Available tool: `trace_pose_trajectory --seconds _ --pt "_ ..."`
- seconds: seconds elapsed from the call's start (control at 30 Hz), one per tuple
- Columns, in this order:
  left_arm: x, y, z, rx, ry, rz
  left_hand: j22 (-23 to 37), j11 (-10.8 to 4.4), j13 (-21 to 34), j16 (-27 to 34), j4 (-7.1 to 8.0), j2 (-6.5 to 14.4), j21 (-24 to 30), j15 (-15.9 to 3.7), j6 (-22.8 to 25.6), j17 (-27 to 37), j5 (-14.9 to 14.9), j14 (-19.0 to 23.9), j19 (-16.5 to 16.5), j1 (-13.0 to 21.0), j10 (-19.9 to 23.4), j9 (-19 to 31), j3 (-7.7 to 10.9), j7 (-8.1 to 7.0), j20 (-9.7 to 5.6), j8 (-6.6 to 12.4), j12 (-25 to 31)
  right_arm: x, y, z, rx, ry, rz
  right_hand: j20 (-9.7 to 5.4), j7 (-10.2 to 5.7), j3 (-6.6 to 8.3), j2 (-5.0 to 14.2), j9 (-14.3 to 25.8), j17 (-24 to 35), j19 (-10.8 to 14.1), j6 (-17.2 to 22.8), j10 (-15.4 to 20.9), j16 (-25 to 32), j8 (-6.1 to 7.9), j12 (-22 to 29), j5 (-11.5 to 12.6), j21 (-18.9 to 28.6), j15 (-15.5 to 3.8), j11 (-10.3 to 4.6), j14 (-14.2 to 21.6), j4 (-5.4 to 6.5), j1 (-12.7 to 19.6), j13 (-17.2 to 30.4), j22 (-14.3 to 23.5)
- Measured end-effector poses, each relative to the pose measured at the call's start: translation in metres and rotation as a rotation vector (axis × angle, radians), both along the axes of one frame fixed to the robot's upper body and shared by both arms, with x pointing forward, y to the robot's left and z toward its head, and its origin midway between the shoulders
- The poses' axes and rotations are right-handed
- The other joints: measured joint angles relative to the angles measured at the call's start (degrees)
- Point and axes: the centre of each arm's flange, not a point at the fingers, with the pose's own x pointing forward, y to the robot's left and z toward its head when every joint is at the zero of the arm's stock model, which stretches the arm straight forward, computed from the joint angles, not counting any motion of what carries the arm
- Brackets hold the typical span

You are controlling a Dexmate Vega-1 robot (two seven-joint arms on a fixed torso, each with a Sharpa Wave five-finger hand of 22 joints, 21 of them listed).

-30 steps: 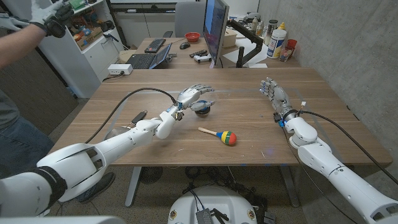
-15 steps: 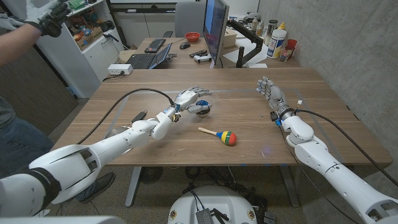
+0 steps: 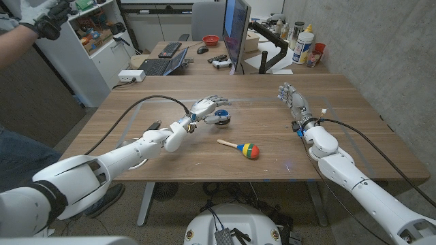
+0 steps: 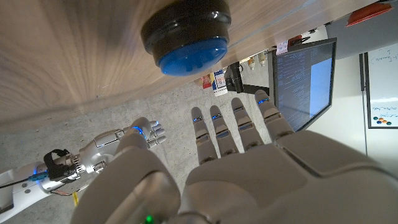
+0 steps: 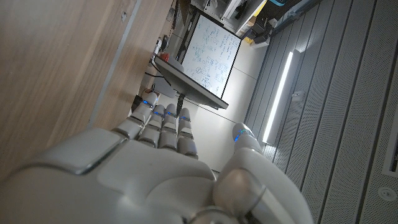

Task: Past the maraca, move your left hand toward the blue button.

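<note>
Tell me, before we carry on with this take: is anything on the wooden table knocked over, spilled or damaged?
Nothing stands out. The black-based blue button sits upright beside the left hand, and the multicoloured maraca lies on its side.

From my head view the round blue-topped black button is half covered by my left hand — I can't tell whether the fingers touch it. In the left wrist view the button's black base is cut off by the frame edge. My right hand is clear enough in the head view to see its open fingers — the right wrist view crops the hand at the edge.
</note>
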Motion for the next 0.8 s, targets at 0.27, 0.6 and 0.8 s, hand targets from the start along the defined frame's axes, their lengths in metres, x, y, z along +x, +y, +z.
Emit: trace_pose_trajectory --seconds 0.27,0.6,0.8 --pt "0.005 0.0 0.004 0.002 0.001 -0.006 0.0 -0.19 0.0 0.0 0.0 0.0 0.0 0.0 0.0 0.0 -0.2 0.0 0.0 0.0 0.2 0.0 0.0 0.0 0.0 0.0 0.0 -0.002 0.009 0.002 0.001 -0.007 -0.013 0.0 0.0 0.0 0.0 0.0 0.0 0.0 0.0 0.0 0.0 0.0 0.0 0.0 0.0 0.0 0.0 0.0 0.0 0.0 0.0 0.0" --pt "0.009 0.002 0.007 -0.006 0.009 -0.007 0.0 -0.19 0.0 0.0 0.0 0.0 0.0 0.0 0.0 0.0 -0.2 0.0 0.0 0.0 0.2 0.0 0.0 0.0 0.0 0.0 0.0 0.001 0.016 0.006 -0.003 -0.02 -0.01 0.0 0.0 0.0 0.0 0.0 0.0 0.0 0.0 0.0 0.0 0.0 0.0 0.4 -0.2 0.0 0.0 0.0 0.0 0.0 0.0 0.0" --pt "0.013 0.004 0.003 -0.003 0.02 -0.001 0.0 -0.19 0.0 0.0 0.0 0.0 0.0 0.0 0.0 0.0 -0.2 0.0 0.0 0.0 0.2 0.0 0.0 0.0 0.0 0.0 0.0 0.006 0.015 0.001 0.001 -0.016 0.001 0.0 0.0 0.0 0.0 0.0 0.0 0.0 0.0 0.0 -0.3 0.0 0.0 0.4 -0.4 0.0 0.0 0.0 0.0 0.0 0.0 0.0"
